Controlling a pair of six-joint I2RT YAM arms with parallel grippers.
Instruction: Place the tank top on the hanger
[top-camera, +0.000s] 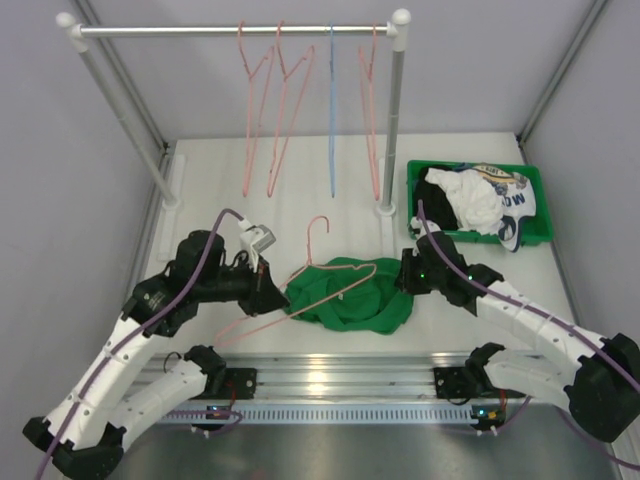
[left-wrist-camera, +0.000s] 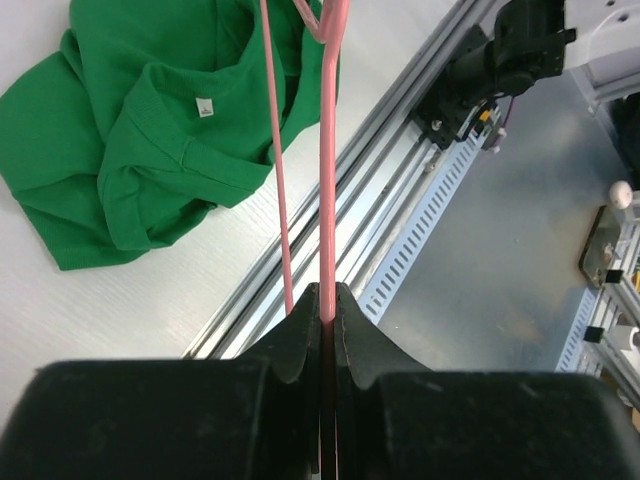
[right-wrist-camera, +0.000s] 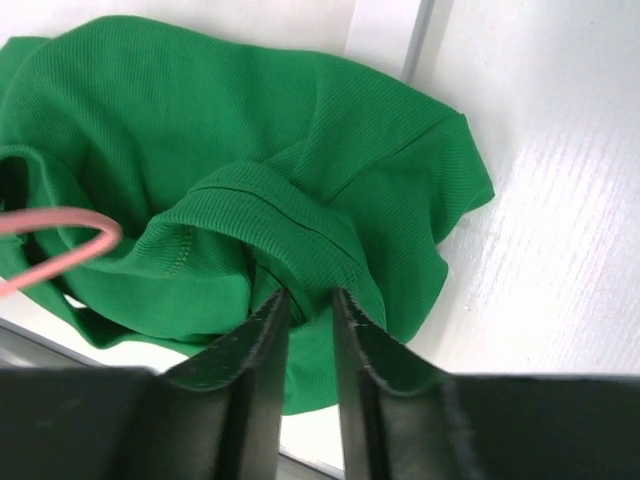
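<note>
— How is the left tool (left-wrist-camera: 327, 302) set?
— Its fingers are pressed together on a wire of the hanger (top-camera: 322, 287), clamped tight. The left arm reaches in high from the near left corner, elbow raised, wrist turned toward the middle.
— And the right tool (right-wrist-camera: 310, 305)?
— Almost together, closing on a ribbed fold of the tank top (top-camera: 352, 297). The right arm lies low along the near edge, forearm angled in from the near right corner.
— Where are the task's things?
— The tank top is crumpled on the tabletop (top-camera: 300, 205), midway along the near edge. The hanger is held above it, hook toward the far edge.
— Anything else around?
— A rail (top-camera: 200, 31) stands over the far edge with pink hangers (top-camera: 275, 110) and a blue hanger (top-camera: 331, 120). A green bin (top-camera: 414, 200) of white and black garments sits by the right edge, just behind the right tool.
</note>
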